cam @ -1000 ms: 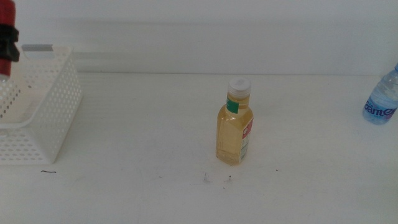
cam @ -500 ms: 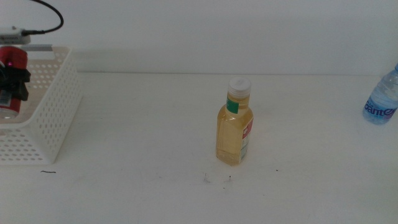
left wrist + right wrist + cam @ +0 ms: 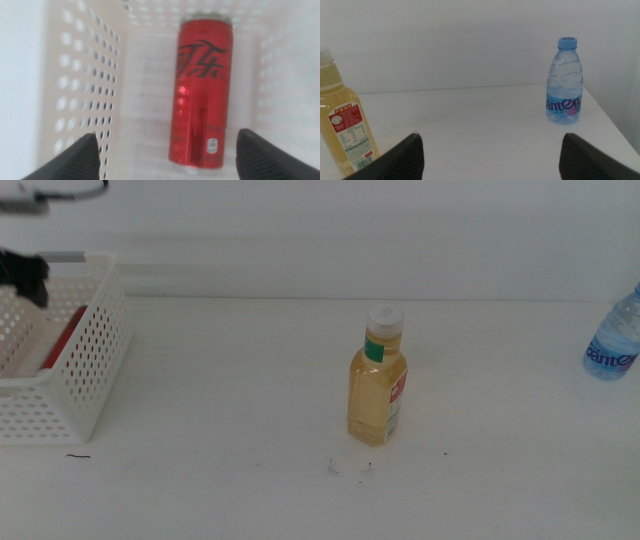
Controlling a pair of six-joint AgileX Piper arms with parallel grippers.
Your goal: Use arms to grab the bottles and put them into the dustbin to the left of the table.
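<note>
A slim red can lies on its side on the floor of the white perforated dustbin; a red sliver of the can shows through the basket's open top. My left gripper hangs open above the can, apart from it, seen as a dark shape over the bin. A yellow-liquid bottle with a white cap stands upright mid-table, and the same yellow bottle shows in the right wrist view. A blue-capped water bottle stands at the right edge, as the right wrist view's water bottle. My right gripper is open, holding nothing.
The white table carries a short black mark in front of the dustbin and tiny specks before the yellow bottle. A white wall runs behind the table. The table's right edge lies just past the water bottle.
My left gripper carried the red can down into the dustbin, let it go, and rose. The can now lies on the bin floor. The two bottles have not moved.
</note>
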